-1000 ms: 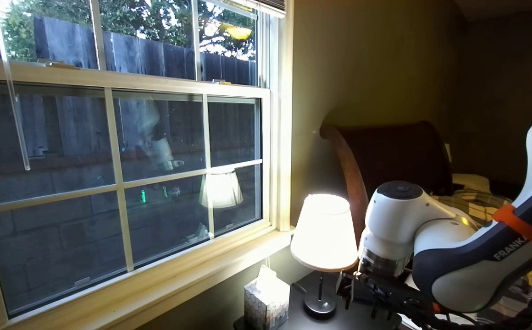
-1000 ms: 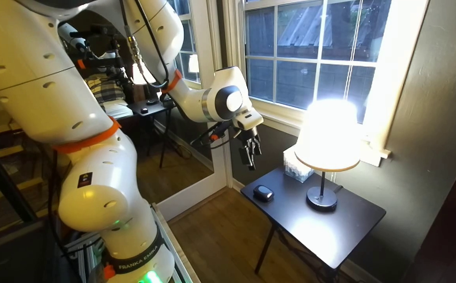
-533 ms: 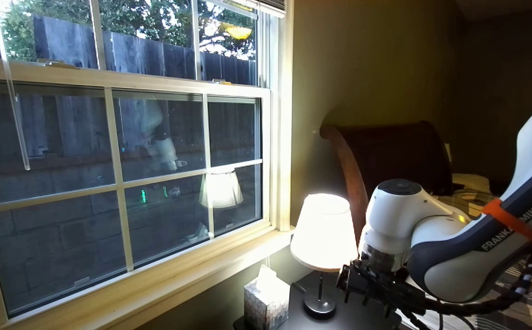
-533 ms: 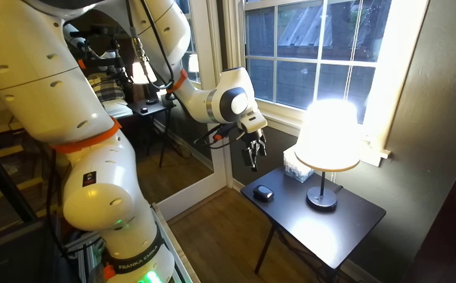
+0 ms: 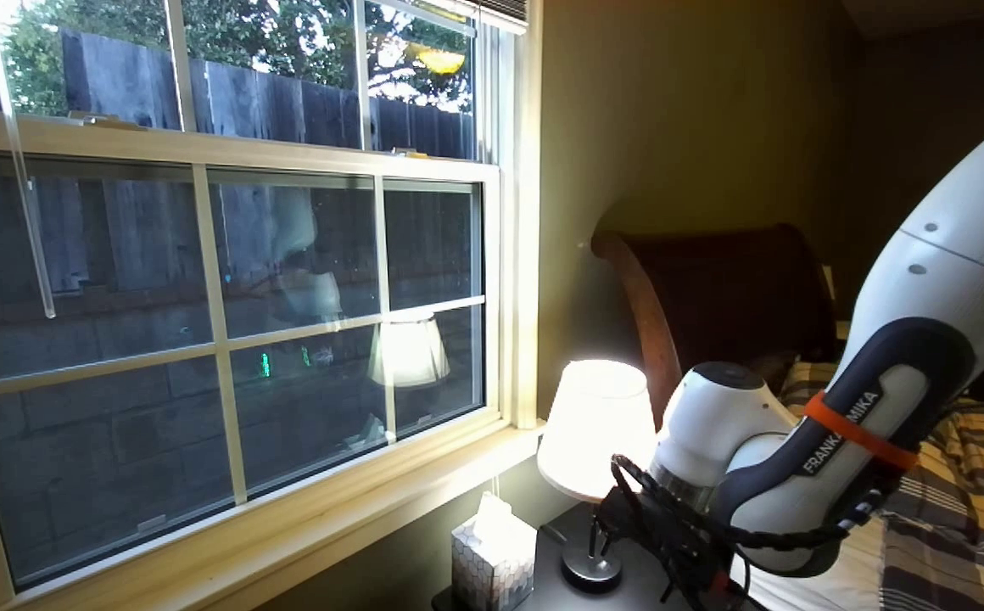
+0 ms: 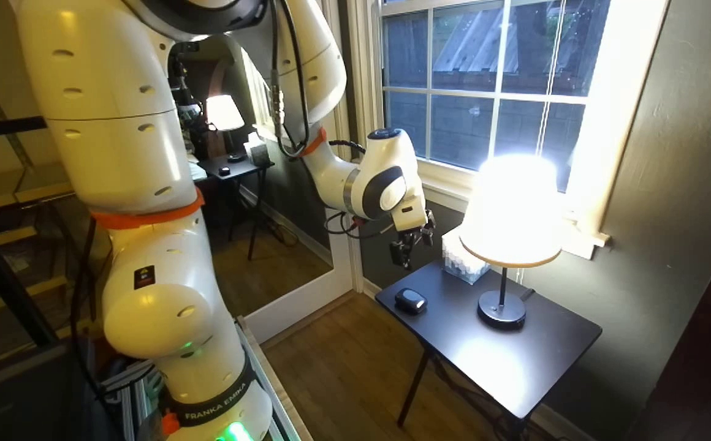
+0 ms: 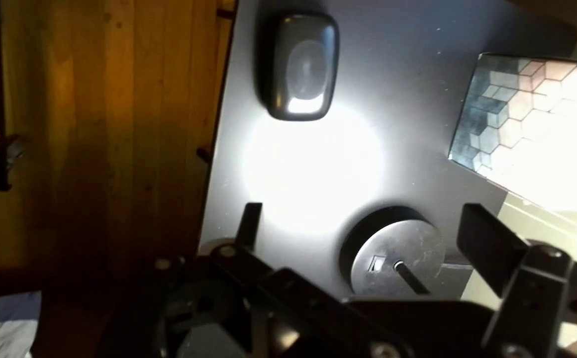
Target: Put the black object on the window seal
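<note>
The black object (image 7: 304, 67) lies on the dark side table (image 6: 551, 343), close to one edge and well apart from the window seal (image 5: 356, 501), the cream ledge that runs beneath the paned window (image 5: 297, 280). In the wrist view it is a glossy block with rounded corners and an oval patch on its upper face, and a round white glare (image 7: 313, 169) covers the tabletop just beside it. The gripper (image 7: 363, 223) hangs higher than the tabletop, its two black fingers (image 7: 490, 243) spread wide and both apart from the object. In that same view the round base (image 7: 418, 243) of the lamp (image 6: 510, 239) shows down in the gap between them. The lamp is lit and stands upright on the table, its shade (image 5: 598, 424) washed out to white in both exterior views. A tissue box (image 6: 464, 260) with a hexagon pattern stands near it, lower than the window seal, a white tissue (image 5: 492, 513) rising from its top. The white arm (image 5: 891, 382) wears orange bands; behind it in an exterior view are a dark wooden headboard (image 5: 729, 297) and plaid bedding (image 5: 967, 509), and in an exterior view a mirror (image 6: 257, 282) repeats the lamp and the table.
</note>
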`<action>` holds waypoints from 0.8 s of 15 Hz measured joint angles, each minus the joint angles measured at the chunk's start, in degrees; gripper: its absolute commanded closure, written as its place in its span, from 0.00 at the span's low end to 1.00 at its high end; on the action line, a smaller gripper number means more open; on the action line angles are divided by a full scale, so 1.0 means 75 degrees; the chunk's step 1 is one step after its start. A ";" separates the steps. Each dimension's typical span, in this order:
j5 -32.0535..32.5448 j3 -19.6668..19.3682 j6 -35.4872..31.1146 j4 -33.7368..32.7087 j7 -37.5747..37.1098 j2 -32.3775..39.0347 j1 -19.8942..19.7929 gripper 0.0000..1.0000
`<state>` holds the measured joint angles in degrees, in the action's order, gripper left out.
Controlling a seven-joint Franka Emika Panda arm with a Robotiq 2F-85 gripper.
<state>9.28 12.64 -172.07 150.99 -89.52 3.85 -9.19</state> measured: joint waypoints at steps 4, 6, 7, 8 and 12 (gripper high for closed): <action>-0.1448 0.0754 -0.1133 -0.0446 0.0648 0.1365 -0.0161 0.00; -0.1836 0.1886 -0.1169 -0.0831 0.0846 0.2086 -0.0927 0.00; -0.1844 0.2265 -0.1167 -0.0999 0.0872 0.2384 -0.1263 0.00; -0.2063 0.2457 -0.1142 -0.1146 0.1088 0.2625 -0.1467 0.00; -0.3217 0.2373 -0.0055 -0.1574 0.2220 0.2995 -0.1658 0.00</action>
<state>-14.85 30.44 -172.48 139.18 -72.86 26.31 -21.62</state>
